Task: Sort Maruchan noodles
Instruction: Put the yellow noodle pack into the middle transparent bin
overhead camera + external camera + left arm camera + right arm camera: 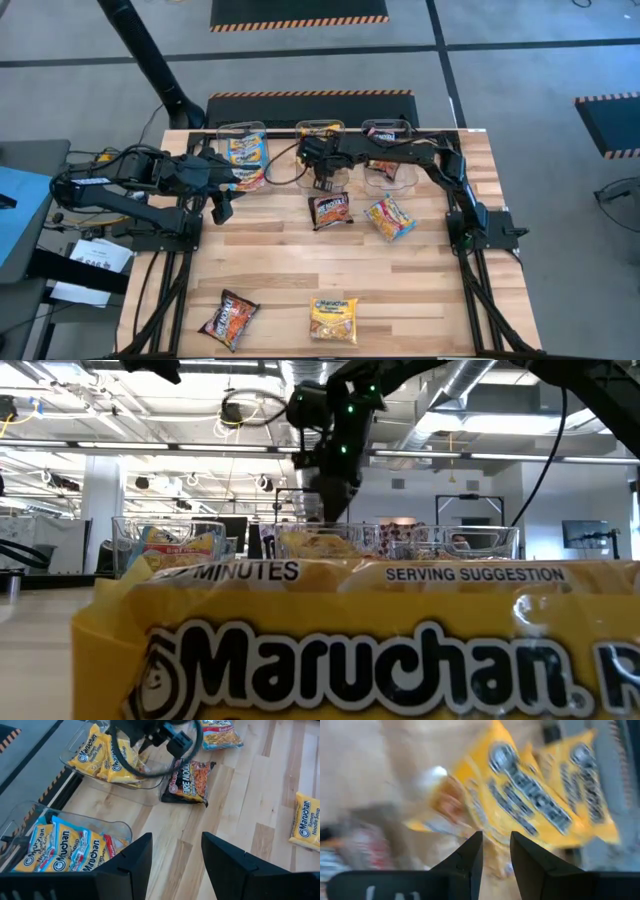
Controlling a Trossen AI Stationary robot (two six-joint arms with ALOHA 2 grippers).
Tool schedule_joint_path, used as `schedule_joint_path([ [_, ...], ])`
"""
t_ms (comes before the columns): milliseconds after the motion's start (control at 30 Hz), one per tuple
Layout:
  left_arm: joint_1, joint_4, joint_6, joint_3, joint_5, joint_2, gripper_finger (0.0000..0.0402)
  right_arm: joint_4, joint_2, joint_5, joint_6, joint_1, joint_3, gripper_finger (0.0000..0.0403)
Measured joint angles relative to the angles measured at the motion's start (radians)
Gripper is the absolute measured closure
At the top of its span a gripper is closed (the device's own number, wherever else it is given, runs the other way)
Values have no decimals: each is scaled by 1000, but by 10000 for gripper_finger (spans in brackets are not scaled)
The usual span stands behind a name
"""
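Observation:
Three clear bins stand along the far edge. The left bin [243, 148] holds light blue packets [60, 847], and the middle bin [320, 130] holds yellow packets [102, 760]. My right gripper [325, 178] hangs over the middle bin's near side, pointing steeply down, open, with yellow packets [535, 795] below its fingertips [475, 845]. Loose on the table lie a black-red packet [330, 210], a yellow-pink packet [390, 217], another black-red packet [228, 320] and a yellow packet [333, 320]. My left gripper [222, 208] waits open at the left, above bare table.
The right bin [388, 150] lies partly under my right arm. In the low view the near yellow packet [350, 650] fills the foreground, with the bins [450, 545] behind it. Bare wood lies between the near and far packets, around the table's middle [300, 265].

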Motion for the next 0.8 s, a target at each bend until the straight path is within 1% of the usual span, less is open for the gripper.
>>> schedule_joint_path([
  [133,0,0,0,0,0,0,242,16,-1,-198,2,-18,48,281],
  [233,0,0,0,0,0,0,242,38,0,-306,29,-38,48,281],
  [533,0,-8,0,0,0,0,242,19,50,-316,63,-75,49,281],
  [700,0,-8,0,0,0,0,242,4,51,-317,95,-85,47,281],
  [800,0,-8,0,0,0,0,242,-32,51,-339,128,-86,47,281],
])
